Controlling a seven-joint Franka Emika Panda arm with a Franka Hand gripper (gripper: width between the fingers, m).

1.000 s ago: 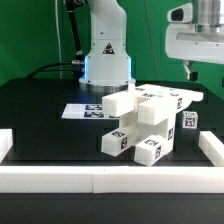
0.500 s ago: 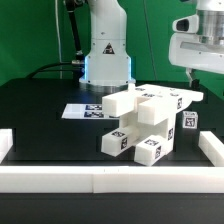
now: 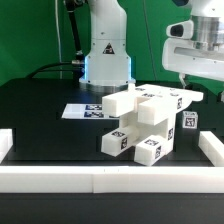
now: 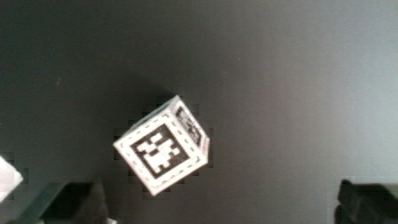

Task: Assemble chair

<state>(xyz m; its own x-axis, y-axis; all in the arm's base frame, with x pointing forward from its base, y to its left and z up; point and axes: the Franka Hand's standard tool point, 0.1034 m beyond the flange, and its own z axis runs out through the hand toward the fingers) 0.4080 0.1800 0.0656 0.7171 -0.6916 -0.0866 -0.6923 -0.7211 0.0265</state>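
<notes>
I am bringing the gripper (image 3: 190, 78), now lower than a second ago with fingers apart and empty, over the small loose block (image 3: 189, 121) just beside the half-built chair (image 3: 140, 118), at the exterior view's right, probably for grasping it.

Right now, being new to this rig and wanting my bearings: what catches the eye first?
The white, blocky, part-built chair piled at mid-table draws the eye first. At the exterior view's right, the end effector hangs open and empty above a small loose tagged block. That block appears to be the one the wrist view shows lying tilted on the black table.
</notes>
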